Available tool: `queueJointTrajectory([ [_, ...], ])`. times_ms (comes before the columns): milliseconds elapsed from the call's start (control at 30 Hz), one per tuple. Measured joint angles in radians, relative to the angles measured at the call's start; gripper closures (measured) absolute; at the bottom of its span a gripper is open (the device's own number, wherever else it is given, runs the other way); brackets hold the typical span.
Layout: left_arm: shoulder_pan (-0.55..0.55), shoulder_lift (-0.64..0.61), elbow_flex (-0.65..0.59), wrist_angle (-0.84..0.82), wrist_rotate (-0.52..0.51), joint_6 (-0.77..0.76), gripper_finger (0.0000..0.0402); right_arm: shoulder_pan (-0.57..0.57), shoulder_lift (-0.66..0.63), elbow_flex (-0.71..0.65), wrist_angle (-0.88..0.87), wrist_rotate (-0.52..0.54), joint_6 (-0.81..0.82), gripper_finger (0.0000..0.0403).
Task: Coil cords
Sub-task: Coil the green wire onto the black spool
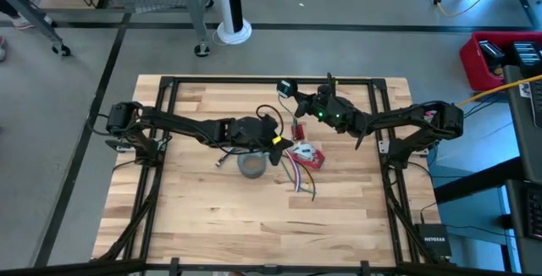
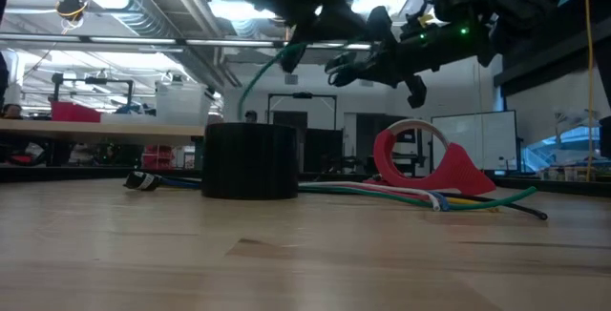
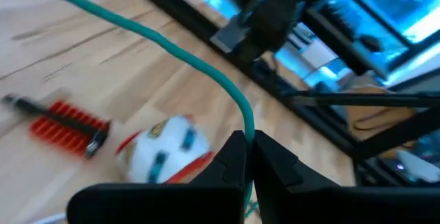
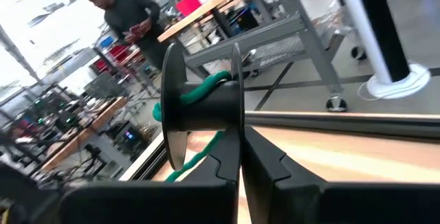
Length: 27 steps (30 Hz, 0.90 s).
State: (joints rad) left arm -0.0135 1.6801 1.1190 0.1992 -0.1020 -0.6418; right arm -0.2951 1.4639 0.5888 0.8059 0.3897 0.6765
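A green cord (image 3: pixel 206 66) runs through my left gripper (image 3: pixel 247 148), which is shut on it above the table's middle (image 1: pixel 275 142). My right gripper (image 4: pixel 239 157) is shut on a dark spool (image 4: pixel 199 107), held high beyond the table's middle (image 1: pixel 288 90). A few turns of the green cord (image 4: pixel 199 86) lie on the spool's hub, and a length hangs below it (image 4: pixel 192 159). In the low view the cord (image 2: pixel 250 87) drops behind the grey tape roll (image 2: pixel 251 160). Other coloured cords (image 2: pixel 420 196) lie on the table. My left gripper pinches the green cord (image 3: pixel 249 129) between its two fingertips, somewhere along its length. The cord is lifted clear there and runs away from the fingers in a gentle curve. My right gripper pinches one flange of the spool (image 4: pixel 236 124) at its rim between its two fingers. The spool is lifted clear of the table, its axis tilted.
The grey tape roll (image 1: pixel 252 166) stands near the table's middle. A red-and-white tape dispenser (image 1: pixel 306 154) and a red comb-like piece (image 1: pixel 298 129) lie to its right. Loose cords (image 1: pixel 301 179) trail toward the near edge. A person (image 4: pixel 127 14) stands in the room behind.
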Motion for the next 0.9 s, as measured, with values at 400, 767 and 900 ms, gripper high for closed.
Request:
queueJointTrajectory([
  [400,0.001,0.009,0.123,-0.195,0.066,0.093,0.0400,0.000,0.000,0.000,-0.090,-0.235,0.000,0.0395],
  [767,0.004,-0.006,0.186,-0.373,0.069,0.104,0.0400,0.000,0.000,0.000,-0.205,-0.306,-0.001,0.0395],
  [900,0.019,-0.039,0.187,-0.392,0.065,0.119,0.0400,0.000,0.000,0.000,-0.207,-0.360,-0.001,0.0395],
])
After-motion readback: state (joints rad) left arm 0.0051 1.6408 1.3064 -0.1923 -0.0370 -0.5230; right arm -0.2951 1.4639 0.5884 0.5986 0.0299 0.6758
